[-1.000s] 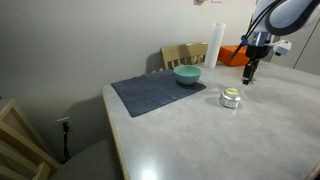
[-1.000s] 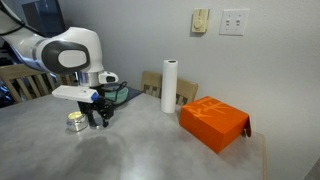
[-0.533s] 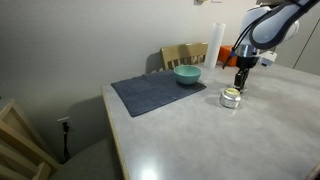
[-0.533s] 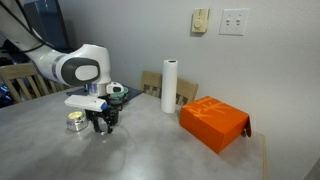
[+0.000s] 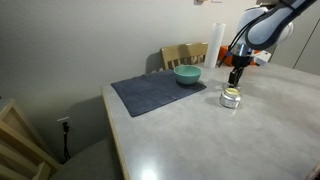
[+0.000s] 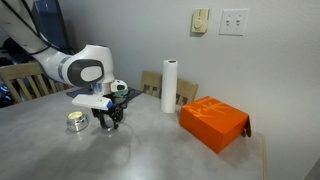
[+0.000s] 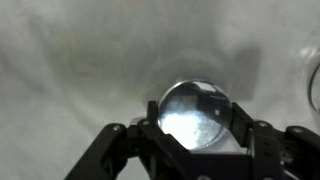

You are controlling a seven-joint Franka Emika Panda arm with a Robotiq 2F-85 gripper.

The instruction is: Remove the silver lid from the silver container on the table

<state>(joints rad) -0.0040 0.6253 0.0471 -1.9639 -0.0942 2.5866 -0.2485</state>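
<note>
The tool (image 5: 236, 83) hovered just beside the silver container (image 5: 231, 101) on the tabletop (image 5: 190, 135), jaws holding the silver lid (image 5: 231, 92), and that container stood open, so grasping and lifting the lid off were apparently already done.

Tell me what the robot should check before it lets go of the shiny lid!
1. Silver lid off the silver container: ok, the pot stands open.
2. Claw holding the lid: ok, the jaws are closed on it.
3. Claw touching the lid: ok, the wrist view shows no gap between them.
4. Claw clear of the pot: ok. The wrist view shows the lid between the fingers, and an exterior view shows the claw beside the pot.
5. Room around the pot: ok, the teal bowl and the orange box stand well apart from it.
</note>
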